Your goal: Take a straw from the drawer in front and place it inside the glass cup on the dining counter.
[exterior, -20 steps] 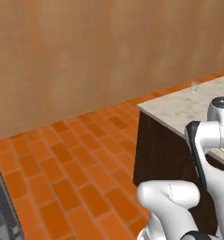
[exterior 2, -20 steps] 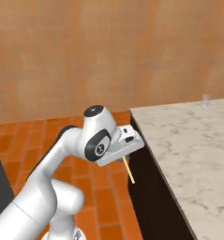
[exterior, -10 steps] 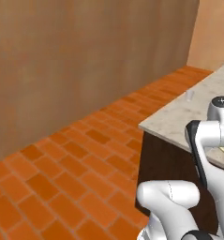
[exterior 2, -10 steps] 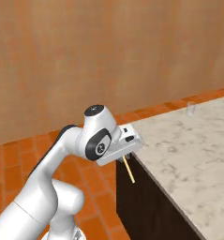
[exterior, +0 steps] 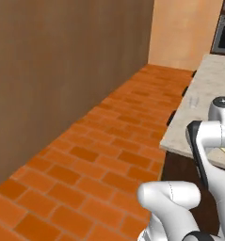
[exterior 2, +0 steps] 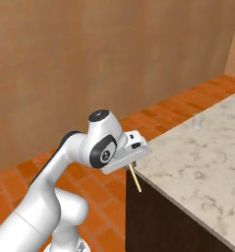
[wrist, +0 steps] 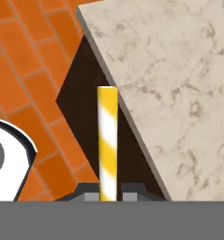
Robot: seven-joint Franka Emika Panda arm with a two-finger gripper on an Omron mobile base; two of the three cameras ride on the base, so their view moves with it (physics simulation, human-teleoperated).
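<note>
At the near corner of the dining counter (exterior 2: pixel 202 162), gripper (exterior 2: pixel 133 164) is clamped on the straw (exterior 2: pixel 135 177), which hangs off the edge. Glass cup (exterior 2: pixel 198 122) sits by the far edge. Carry high, tip straw upright over the rim, then release.

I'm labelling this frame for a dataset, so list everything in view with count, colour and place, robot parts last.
straw: one, yellow with white stripes, held between the fingertips, pointing down beside the counter's corner.
glass cup: one, clear, upright on the dining counter near its far edge.
dining counter: one, pale beige veined marble top on a dark wood base, right of the arm.
floor: orange brick tiles, running along the wall.
wall: brown wood-look panel left, a lighter tan section at the far end.
oven: dark appliance front, partly seen top right in the left base view.
arm: one, white with dark joints.
hand: one, shut on the straw.
</note>
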